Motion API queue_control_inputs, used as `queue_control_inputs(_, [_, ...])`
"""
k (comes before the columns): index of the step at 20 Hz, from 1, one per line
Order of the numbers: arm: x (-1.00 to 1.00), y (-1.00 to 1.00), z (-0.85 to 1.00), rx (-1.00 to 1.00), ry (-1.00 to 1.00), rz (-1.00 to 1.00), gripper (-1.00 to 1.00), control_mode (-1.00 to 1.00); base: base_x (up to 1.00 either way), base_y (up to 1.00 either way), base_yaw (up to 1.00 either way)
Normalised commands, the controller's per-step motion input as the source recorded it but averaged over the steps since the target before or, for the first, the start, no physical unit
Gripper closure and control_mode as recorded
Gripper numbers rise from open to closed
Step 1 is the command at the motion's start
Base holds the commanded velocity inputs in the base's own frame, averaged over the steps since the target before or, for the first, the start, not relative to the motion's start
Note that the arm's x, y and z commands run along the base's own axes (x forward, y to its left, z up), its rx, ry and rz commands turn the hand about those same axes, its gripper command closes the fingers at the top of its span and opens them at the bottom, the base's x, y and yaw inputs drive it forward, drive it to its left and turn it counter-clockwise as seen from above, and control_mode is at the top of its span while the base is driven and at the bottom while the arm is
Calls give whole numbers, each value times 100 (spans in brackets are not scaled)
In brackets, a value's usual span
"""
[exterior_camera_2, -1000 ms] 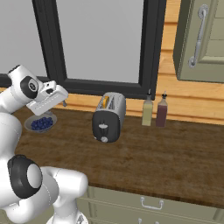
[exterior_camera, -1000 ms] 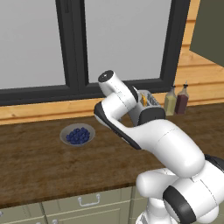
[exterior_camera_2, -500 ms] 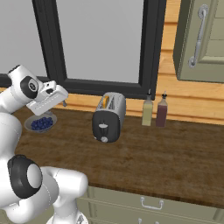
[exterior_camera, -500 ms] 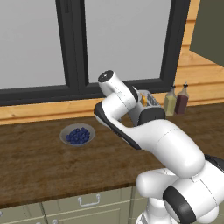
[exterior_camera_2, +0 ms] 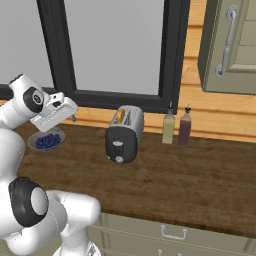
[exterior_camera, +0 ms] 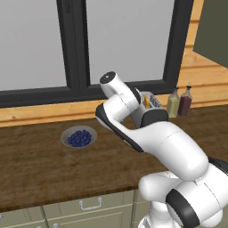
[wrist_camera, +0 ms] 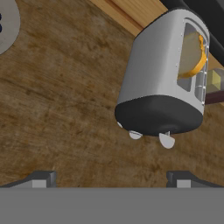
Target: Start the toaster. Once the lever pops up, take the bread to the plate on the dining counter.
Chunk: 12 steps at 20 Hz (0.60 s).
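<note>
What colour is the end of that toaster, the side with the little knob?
Dark, nearly black, on the rounded silver-grey toaster; clearest in the right base view.

we see the toaster (exterior_camera_2: 124, 133) in silver-grey with a dark, near-black end panel carrying a small pale knob. the bread (wrist_camera: 195, 56) in its slot shows tan-yellow with an orange-brown crust. the bench (exterior_camera_2: 190, 175) is dark brown wood with a streaky grain. at 9 o'clock from the toaster in the right base view, a grey bowl (exterior_camera: 79, 137) holds deep blue berries. at 3 o'clock stand two bottles, one olive-yellow (exterior_camera_2: 168, 127), one dark reddish-brown (exterior_camera_2: 185, 127). the window frame (exterior_camera: 75, 53) is black, the wall boards (exterior_camera_2: 235, 112) honey-coloured wood.
</note>
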Motion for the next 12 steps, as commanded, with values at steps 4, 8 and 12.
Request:
queue_control_inputs(4, [0,0,0,0,0,0,-100,-100,0,0,0])
queue_control_inputs(8, [0,0,0,0,0,0,-100,-100,0,0,0])
queue_control_inputs(12, [0,0,0,0,0,0,-100,-100,0,0,0])
